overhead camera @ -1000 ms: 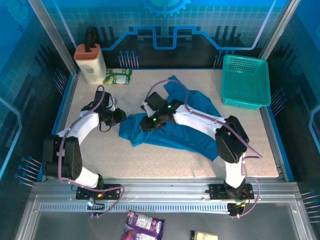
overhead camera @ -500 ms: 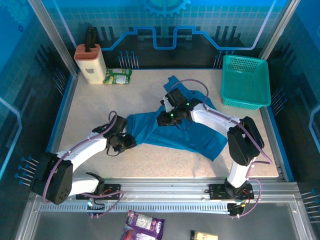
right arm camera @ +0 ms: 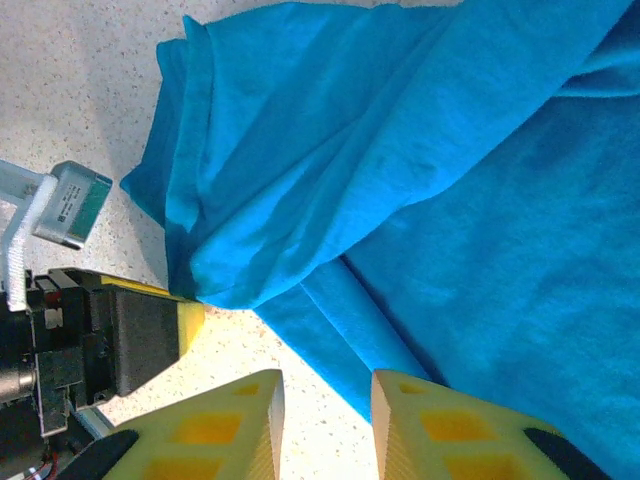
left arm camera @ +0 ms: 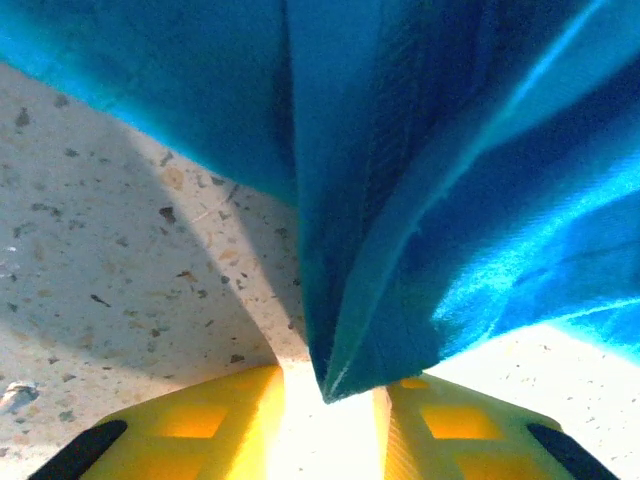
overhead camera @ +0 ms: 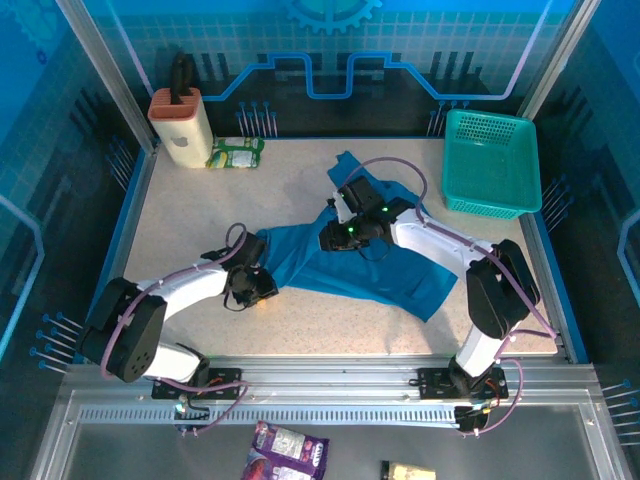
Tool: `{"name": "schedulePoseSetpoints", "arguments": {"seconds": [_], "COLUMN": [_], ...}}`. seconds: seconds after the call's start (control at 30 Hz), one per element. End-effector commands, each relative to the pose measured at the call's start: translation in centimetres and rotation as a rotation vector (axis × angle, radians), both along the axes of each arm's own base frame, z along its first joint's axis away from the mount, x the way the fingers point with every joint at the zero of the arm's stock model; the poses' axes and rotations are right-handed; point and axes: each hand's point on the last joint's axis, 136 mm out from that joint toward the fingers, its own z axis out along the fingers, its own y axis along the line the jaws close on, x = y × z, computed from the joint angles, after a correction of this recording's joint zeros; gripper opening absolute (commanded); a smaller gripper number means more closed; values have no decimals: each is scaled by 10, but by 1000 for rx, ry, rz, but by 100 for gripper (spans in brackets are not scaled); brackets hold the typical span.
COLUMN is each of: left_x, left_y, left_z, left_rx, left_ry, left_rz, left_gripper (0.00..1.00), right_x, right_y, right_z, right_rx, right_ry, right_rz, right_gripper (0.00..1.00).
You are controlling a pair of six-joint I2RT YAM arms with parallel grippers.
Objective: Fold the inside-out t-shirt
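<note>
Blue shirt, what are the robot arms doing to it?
Two robot arms are working on folding the t-shirt, which lies crumpled on the table. The left gripper is open around its left edge. The right gripper hovers well above the shirt's middle, not gripping it.

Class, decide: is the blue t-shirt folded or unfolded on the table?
Unfolded: the t-shirt lies crumpled in a stretched band across the table, one corner between the left tool's open fingers.

One t-shirt [overhead camera: 380,272], one mesh basket [overhead camera: 492,170], one beige holder [overhead camera: 182,128], one green packet [overhead camera: 236,153], two claws: left claw [overhead camera: 262,286], right claw [overhead camera: 332,237].
</note>
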Motion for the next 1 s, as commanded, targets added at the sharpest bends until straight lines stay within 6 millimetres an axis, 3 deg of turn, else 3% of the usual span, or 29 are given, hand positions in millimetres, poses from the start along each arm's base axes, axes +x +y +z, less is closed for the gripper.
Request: {"name": "schedulePoseSetpoints", "arguments": {"seconds": [0.0, 0.63, 0.97], "left_x": [16, 49, 46], "left_y": [-4, -5, -3], "left_z": [-3, 11, 10], "left_rx": [27, 107, 115], "left_ry": [-45, -107, -92], "left_rz": [-19, -93, -84], "left_gripper": [30, 25, 25], "right_x": [1, 5, 6], "right_y": [-4, -11, -12], "right_z": [10, 20, 20], "right_rx": [22, -5, -5], "right_ry": [-11, -39, -40], "right_rz": [-18, -36, -40], "right_gripper": [30, 28, 28]}}
